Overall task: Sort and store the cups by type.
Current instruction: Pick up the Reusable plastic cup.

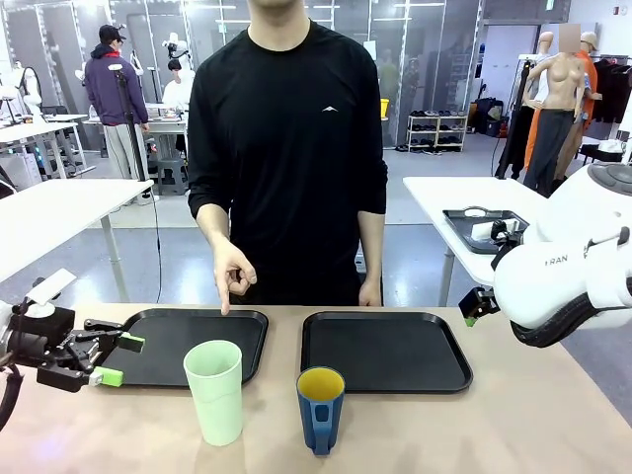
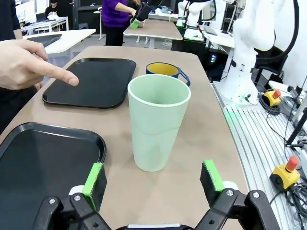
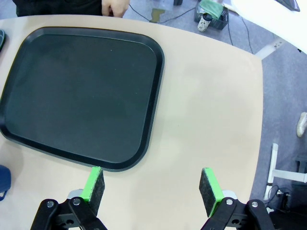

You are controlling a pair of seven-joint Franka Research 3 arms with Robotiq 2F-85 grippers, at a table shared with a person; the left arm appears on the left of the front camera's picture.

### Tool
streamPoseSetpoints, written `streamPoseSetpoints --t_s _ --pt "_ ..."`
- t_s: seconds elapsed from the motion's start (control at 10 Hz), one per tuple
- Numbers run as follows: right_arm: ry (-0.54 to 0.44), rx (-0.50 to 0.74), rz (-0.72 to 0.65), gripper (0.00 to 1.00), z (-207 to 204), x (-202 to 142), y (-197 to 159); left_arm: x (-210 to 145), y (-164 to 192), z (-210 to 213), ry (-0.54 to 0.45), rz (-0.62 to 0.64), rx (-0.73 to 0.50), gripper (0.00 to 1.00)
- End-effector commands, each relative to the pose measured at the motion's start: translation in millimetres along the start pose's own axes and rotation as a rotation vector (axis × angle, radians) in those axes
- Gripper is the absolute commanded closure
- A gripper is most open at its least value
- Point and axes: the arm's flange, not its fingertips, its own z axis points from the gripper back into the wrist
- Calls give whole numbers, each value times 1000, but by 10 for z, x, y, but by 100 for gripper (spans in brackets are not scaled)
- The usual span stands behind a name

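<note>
A tall mint-green tumbler (image 1: 214,391) stands near the table's front edge, with a dark blue handled mug (image 1: 320,409), yellow inside, to its right. My left gripper (image 1: 120,359) is open at the left, level with the table, its green pads aimed at the tumbler (image 2: 157,123) a short way ahead; the mug (image 2: 166,71) stands behind it. My right gripper (image 3: 152,186) is open above the table beside the right tray (image 3: 81,96), with nothing between its fingers. In the front view it (image 1: 471,308) hangs at the right.
Two black trays lie side by side, left (image 1: 193,346) and right (image 1: 385,351). The person stands at the far side, one finger (image 1: 226,296) pointing down at the left tray's far edge. A blue edge of the mug (image 3: 4,181) shows at the right wrist view's left.
</note>
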Motion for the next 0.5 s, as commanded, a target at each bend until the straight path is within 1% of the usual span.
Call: streamPoseSetpoints --t_s 0.0,0.2,0.4 --pt "-2 1 -2 0 -5 -6 -3 -60 59 -74 -22 16 -34 0" --pt "-2 1 -2 0 -5 -6 -3 -189 119 -211 -51 7 -79 0" --pt "-2 1 -2 0 -5 -6 -3 -332 132 -373 -102 -19 -153 0"
